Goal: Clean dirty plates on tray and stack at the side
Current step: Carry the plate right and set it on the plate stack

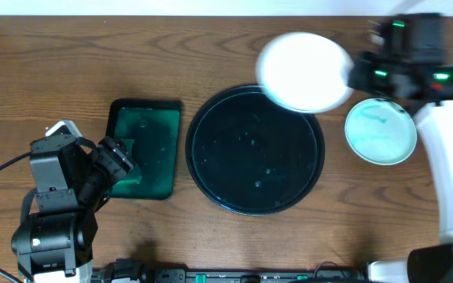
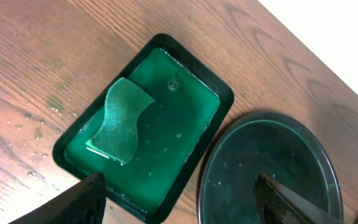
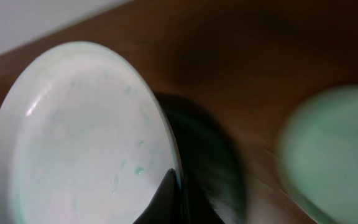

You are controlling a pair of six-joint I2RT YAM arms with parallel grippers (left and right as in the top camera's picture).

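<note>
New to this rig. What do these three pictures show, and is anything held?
Two robot arms work at a wooden table. One picture looks down from overhead; the others come from wrist cameras. The right arm grips a small round white plate in its jaws above a large round glossy black tray. A pale mint plate lies on the table beside that tray. The left arm, jaws open, hovers by a dark-green rectangular tray holding a green sponge.

We see our left arm (image 1: 53, 196) folded at the lower left of the overhead frame. Its left gripper (image 1: 119, 161) points toward the centre, jaws spread wide and holding nothing. Our right arm (image 1: 447, 157) runs up the right edge; the right gripper (image 1: 356, 72), upper right, pinches a plate (image 1: 301, 69) by its rim.
</note>
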